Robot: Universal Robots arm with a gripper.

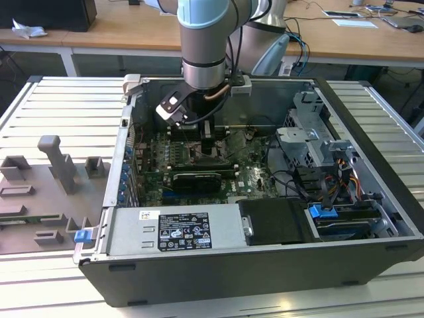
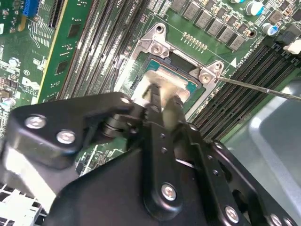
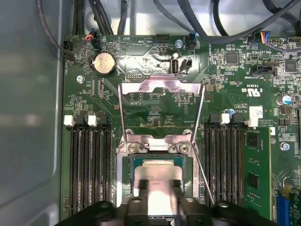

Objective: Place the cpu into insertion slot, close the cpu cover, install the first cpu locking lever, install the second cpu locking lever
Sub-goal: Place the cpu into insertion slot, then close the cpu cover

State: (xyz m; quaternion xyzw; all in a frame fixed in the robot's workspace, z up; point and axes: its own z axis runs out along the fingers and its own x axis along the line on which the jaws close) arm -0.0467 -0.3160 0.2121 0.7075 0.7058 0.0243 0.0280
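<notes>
Deep inside the open dark grey metal computer case point(image 1: 199, 278), the arm's black two-fingered gripper point(image 1: 205, 142) points straight down at the green circuit board point(image 3: 80, 99). In both wrist views the gripper point(image 3: 158, 188) point(image 2: 163, 96) stands narrow, its fingertips over the top and within the edges of the small flat square cpu point(image 3: 157, 170) point(image 2: 162, 77) with its pale silver top, so I judge that it does not hold the chip. The cpu lies directly beneath the tool, inside the grey metal rim of the square dark insertion slot point(image 3: 124, 174) point(image 2: 155, 63). Its edges run parallel to that rim, with a thin band of socket showing around it. Whether it is fully seated or a little above the contacts, I cannot tell. The thin silver-grey cpu cover point(image 3: 162, 86), a metal frame with a large square window, is flipped open and leans away from the socket on the side toward the round silver coin battery point(image 3: 104, 63), hinged at the bracket with two screws point(image 3: 160, 143). The cover is therefore clear of the fingers and not yet closed. A thin straight wire locking lever point(image 3: 204, 179) point(image 2: 263, 87) runs along one side of the socket, apart from the gripper, between it and the long black memory slots point(image 3: 230, 165).
</notes>
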